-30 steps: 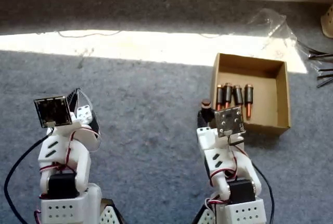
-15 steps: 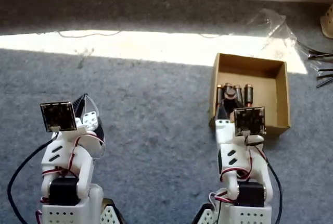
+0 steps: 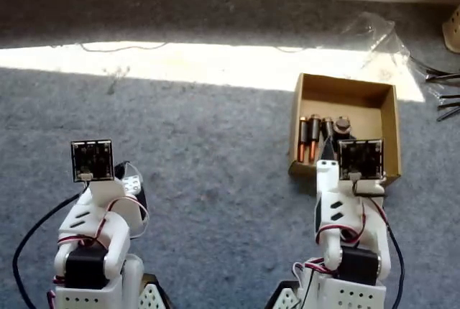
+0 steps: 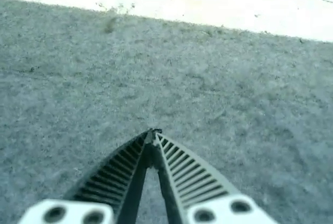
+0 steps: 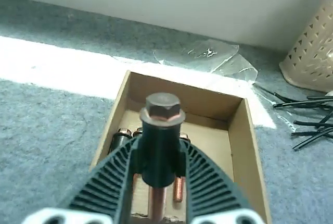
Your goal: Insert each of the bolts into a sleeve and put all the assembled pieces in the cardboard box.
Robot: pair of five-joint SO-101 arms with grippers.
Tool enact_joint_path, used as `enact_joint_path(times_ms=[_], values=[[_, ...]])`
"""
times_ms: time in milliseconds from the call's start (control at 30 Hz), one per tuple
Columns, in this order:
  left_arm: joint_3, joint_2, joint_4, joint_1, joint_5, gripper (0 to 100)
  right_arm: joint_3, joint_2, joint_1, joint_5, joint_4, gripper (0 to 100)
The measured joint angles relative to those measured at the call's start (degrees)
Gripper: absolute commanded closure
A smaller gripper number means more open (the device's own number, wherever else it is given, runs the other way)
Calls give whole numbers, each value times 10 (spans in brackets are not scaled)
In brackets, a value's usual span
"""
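My right gripper (image 5: 158, 164) is shut on an assembled piece (image 5: 160, 146), a copper bolt in a black sleeve, held upright over the near part of the cardboard box (image 5: 244, 130). From above, that piece (image 3: 341, 125) shows just beyond the right arm, inside the box (image 3: 389, 118). Four assembled pieces (image 3: 314, 134) lie side by side on the box floor, partly hidden behind the held piece in the right wrist view. My left gripper (image 4: 152, 135) is shut on nothing, low over bare carpet at the near left, where the left arm (image 3: 97, 180) stands.
A crumpled clear plastic bag (image 3: 374, 32) lies beyond the box. Black cable ties (image 3: 444, 93) and a perforated beige basket (image 5: 312, 52) sit at the far right. A bright sunlit strip (image 3: 180, 65) crosses the grey carpet.
The right arm has swung to the right with the assembled piece, from beside the box's left wall to over its inside. The left arm has drawn back towards its base.
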Motion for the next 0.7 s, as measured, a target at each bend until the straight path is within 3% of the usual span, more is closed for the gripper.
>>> enact_joint_path(times_ms=[267,700], values=[[11,-4,59,0,0,994,-149,285,-1,0,1,992],[145,3,3,0,0,993,-324,595,13,0,1,992]])
